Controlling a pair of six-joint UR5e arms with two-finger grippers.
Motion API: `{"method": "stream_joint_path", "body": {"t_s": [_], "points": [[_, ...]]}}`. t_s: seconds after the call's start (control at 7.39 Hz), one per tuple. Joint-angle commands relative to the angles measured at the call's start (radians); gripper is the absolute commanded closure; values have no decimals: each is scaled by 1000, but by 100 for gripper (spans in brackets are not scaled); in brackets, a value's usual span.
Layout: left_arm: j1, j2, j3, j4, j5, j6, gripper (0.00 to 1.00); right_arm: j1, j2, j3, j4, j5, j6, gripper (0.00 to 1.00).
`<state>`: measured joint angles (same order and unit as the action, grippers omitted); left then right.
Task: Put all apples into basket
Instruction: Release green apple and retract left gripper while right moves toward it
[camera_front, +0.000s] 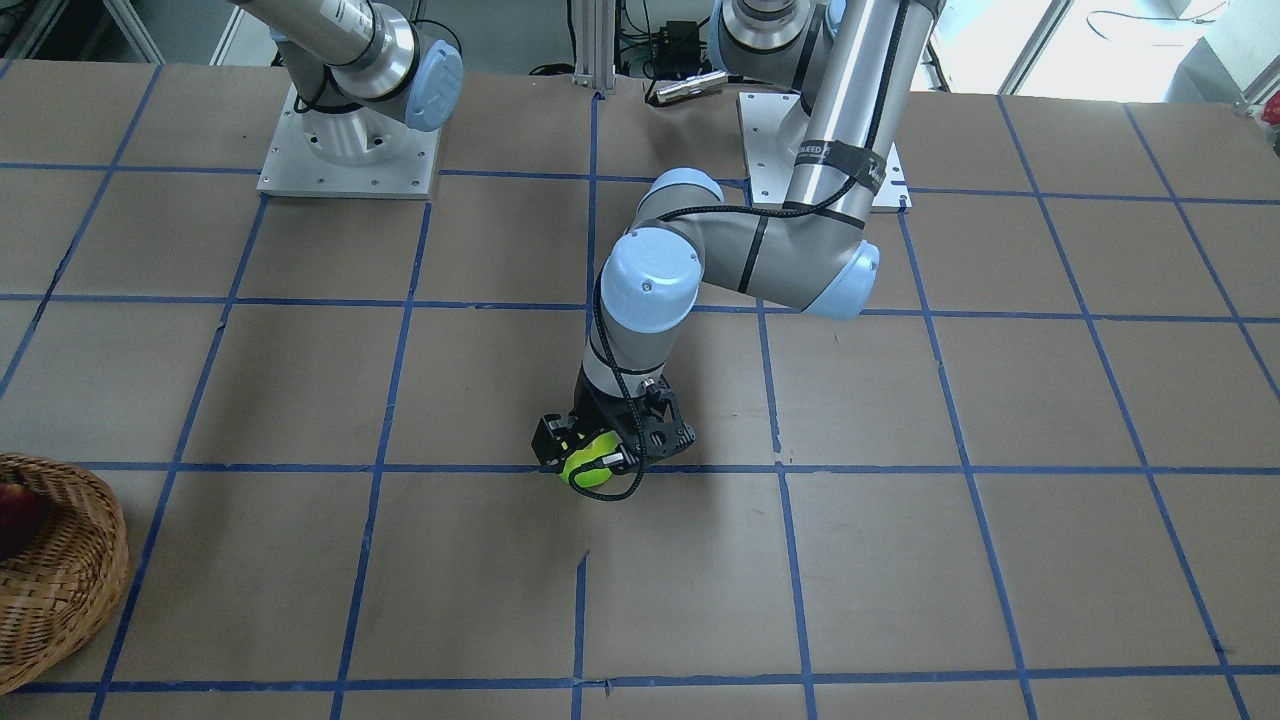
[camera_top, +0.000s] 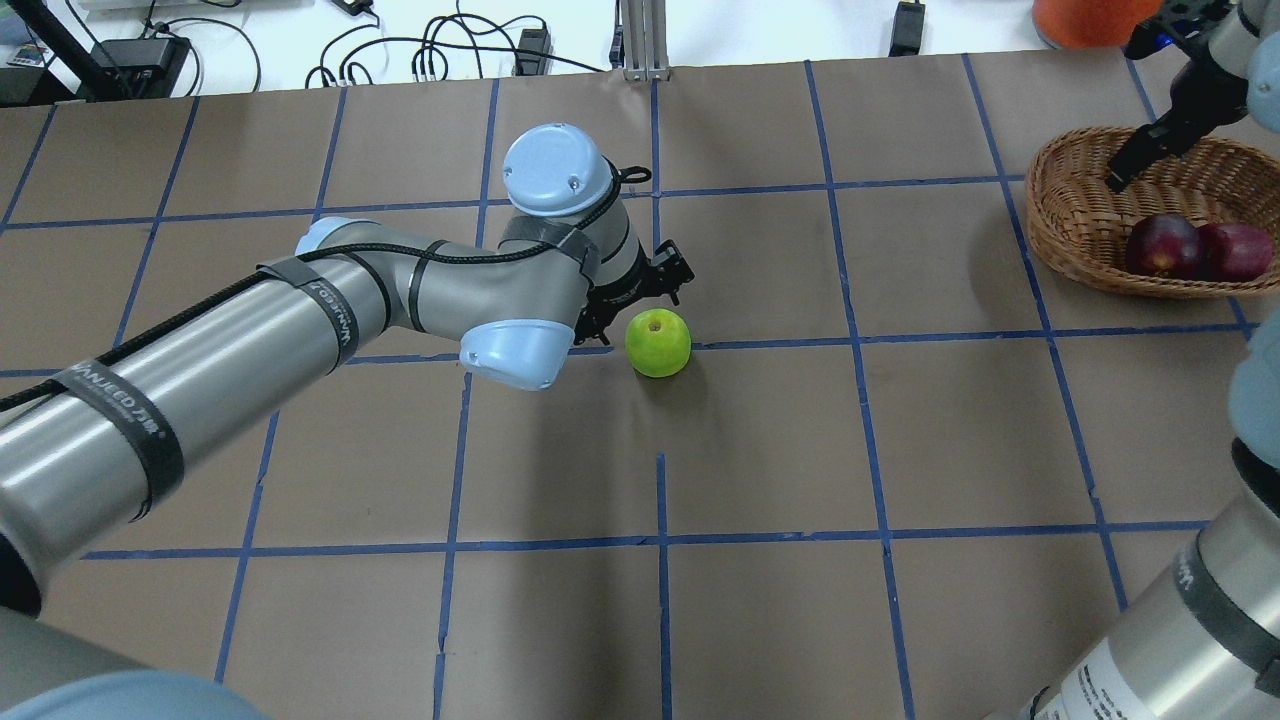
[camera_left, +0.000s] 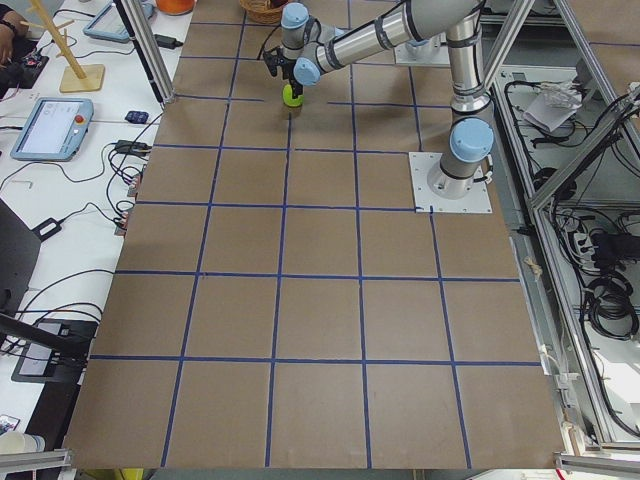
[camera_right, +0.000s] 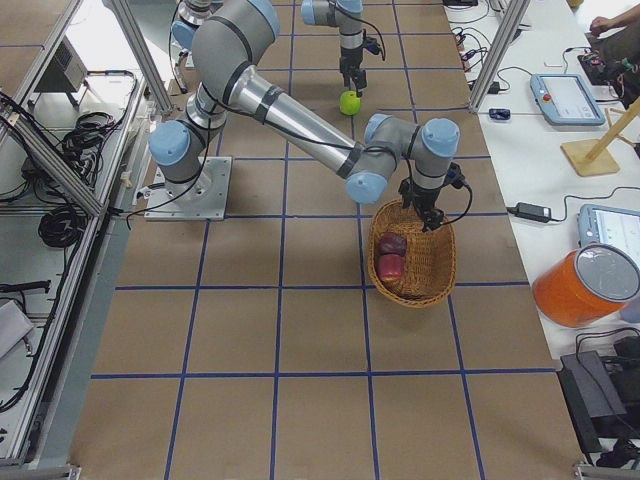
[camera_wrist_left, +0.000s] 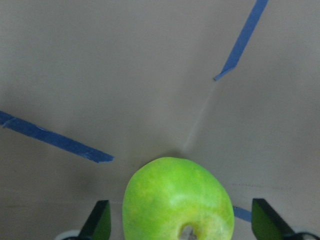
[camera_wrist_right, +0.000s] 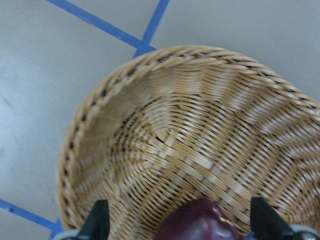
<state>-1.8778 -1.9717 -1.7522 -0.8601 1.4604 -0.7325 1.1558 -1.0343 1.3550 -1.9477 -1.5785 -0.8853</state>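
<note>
The bright green apple (camera_top: 657, 342) sits on the table near its middle. My left gripper (camera_front: 605, 452) is lowered around it, and in the left wrist view the open fingers (camera_wrist_left: 99, 222) stand either side of the apple (camera_wrist_left: 177, 200) with gaps. The wicker basket (camera_top: 1060, 230) stands at the table's right end and holds the dark maroon apple (camera_top: 1160, 245) and the red apple (camera_top: 1237, 250). My right gripper (camera_top: 1125, 175) hangs open and empty over the basket (camera_wrist_right: 165, 125), with the maroon apple (camera_wrist_right: 200, 222) below it.
The table is brown paper with a blue tape grid. The two arm bases (camera_front: 350, 140) stand at the robot's edge. Tablets and an orange tub (camera_right: 585, 285) lie on a side bench past the table's far edge.
</note>
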Motion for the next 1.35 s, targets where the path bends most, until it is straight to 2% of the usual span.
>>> {"method": "stream_joint_path", "body": {"t_s": [0.0,0.41,0.54,0.68,0.95,1.08,1.22], "points": [[58,164,8,-213,14,109,0,167,-71,28,146,12,278,0],[175,380,65,-579,27,499,0,509,-127,98,132,32,666,0],[246,414,97,-677,99,683,0,597,-121,101,122,76,809,0],[293,434,132,-726,110,773,0,670,-110,102,109,109,900,0],[305,456,139,-723,123,809,0,795,-11,102,-3,109,1032,0],[302,455,137,-720,121,818,0,836,53,101,-64,100,1057,0],[302,447,140,-712,114,802,0,843,66,105,-85,88,1048,0]]}}
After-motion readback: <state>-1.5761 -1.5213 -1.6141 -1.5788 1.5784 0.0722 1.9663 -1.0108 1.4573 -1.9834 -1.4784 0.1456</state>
